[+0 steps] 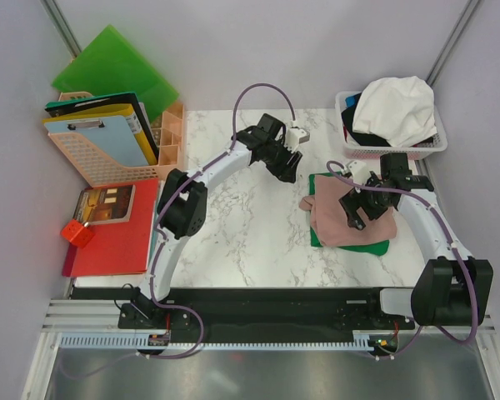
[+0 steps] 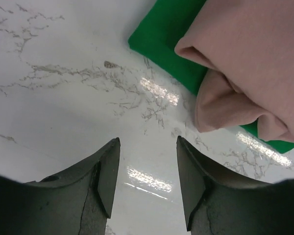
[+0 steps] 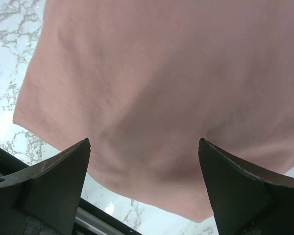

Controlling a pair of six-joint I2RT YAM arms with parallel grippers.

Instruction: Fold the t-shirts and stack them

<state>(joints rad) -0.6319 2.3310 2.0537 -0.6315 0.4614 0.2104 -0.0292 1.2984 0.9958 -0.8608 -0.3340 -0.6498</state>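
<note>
The right end effector (image 3: 147,188) has its two fingers (image 3: 59,183) spread as wide as they go, with nothing caught between them. The gap looks straight onto the dusty pink t-shirt (image 3: 161,88), which fills nearly the whole wrist view. Whether the fingertips touch the cloth cannot be told. In the overhead view this end effector sits right of centre, directly over the shirt.

The pink t-shirt lies folded on top of a green t-shirt (image 2: 161,39), whose edges show beyond it at the top and along the lower side. The pink shirt's left end is bunched into soft lobes, and one of them spills past the green edge onto the marble bench (image 1: 233,233).

The left end effector (image 2: 147,181) has its fingers (image 2: 105,181) about halfway apart. It holds nothing, and only bare bench shows between them. In the overhead view it is in the upper middle of the frame, just up and left of the pile and apart from it.

In the upper right corner a white plastic basket (image 1: 354,150) holds a heaped white t-shirt (image 1: 396,108), with dark cloth (image 1: 350,112) at its left side.

Along the left of the frame are a green folder (image 1: 117,71) leaning on the wall, a peach file rack (image 1: 100,167) holding clipboards, and a red folder (image 1: 117,250) lying flat. A book (image 1: 104,204) and a small red block (image 1: 77,233) rest on the red folder.
</note>
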